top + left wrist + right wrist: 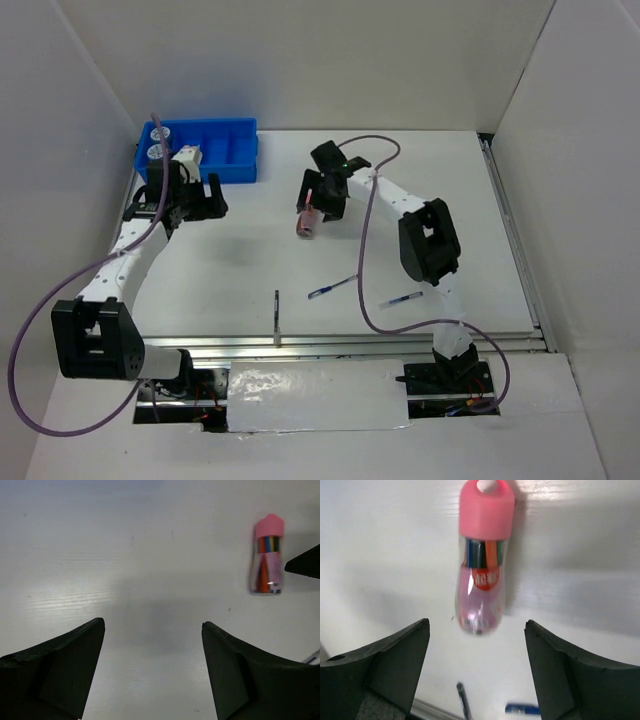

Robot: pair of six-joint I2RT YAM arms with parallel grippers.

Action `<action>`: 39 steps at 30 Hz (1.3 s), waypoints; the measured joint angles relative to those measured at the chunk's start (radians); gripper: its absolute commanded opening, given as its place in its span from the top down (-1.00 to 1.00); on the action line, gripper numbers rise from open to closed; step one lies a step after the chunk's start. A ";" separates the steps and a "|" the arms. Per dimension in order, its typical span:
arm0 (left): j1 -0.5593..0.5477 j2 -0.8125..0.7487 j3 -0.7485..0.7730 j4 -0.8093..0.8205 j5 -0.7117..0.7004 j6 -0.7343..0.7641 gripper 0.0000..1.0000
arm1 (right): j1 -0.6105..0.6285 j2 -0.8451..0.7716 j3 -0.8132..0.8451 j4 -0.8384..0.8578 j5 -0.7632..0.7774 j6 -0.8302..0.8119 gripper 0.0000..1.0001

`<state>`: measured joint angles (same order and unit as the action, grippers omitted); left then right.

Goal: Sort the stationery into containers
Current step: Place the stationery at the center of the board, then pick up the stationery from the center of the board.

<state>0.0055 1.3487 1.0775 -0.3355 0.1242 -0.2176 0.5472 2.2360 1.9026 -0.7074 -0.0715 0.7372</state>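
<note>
The pink tube [307,225] lies on the table, pink cap toward the far side; it also shows in the right wrist view [482,560] and the left wrist view [268,555]. My right gripper [320,203] hangs just above and behind the tube, open and empty [477,625]. My left gripper [205,200] is open and empty [152,625] over bare table in front of the blue tray [240,165]. Two tape rolls [157,143] sit in the tray's left end. Two blue pens [332,288] [402,300] and a dark stick [276,315] lie near the front.
White walls enclose the table on the left, back and right. A metal rail [400,345] runs along the front edge. A small white object [188,157] shows at the tray's near side; I cannot tell what it is.
</note>
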 measured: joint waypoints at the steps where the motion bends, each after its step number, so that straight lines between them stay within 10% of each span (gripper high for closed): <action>1: -0.020 0.016 0.022 -0.001 0.002 0.000 -0.82 | -0.006 -0.035 -0.007 -0.004 -0.014 -0.018 -0.67; 13: -0.298 0.355 0.319 0.042 -0.021 -0.076 -0.82 | -0.466 -0.757 -0.343 0.018 -0.144 -0.272 -0.63; 24: -0.447 0.709 0.460 -0.014 -0.111 -0.016 -0.56 | -0.690 -0.891 -0.670 -0.005 -0.215 -0.362 -0.63; 35: -0.451 0.703 0.406 0.001 -0.195 -0.013 0.69 | -0.713 -0.919 -0.694 -0.002 -0.343 -0.360 -0.54; 39: -0.417 0.674 0.406 -0.024 -0.178 -0.014 0.77 | -0.695 -0.919 -0.714 0.013 -0.359 -0.361 -0.53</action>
<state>-0.4110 2.0232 1.4830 -0.3592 -0.0536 -0.2317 -0.1482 1.3167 1.1885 -0.6941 -0.4305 0.3759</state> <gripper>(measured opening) 0.637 0.767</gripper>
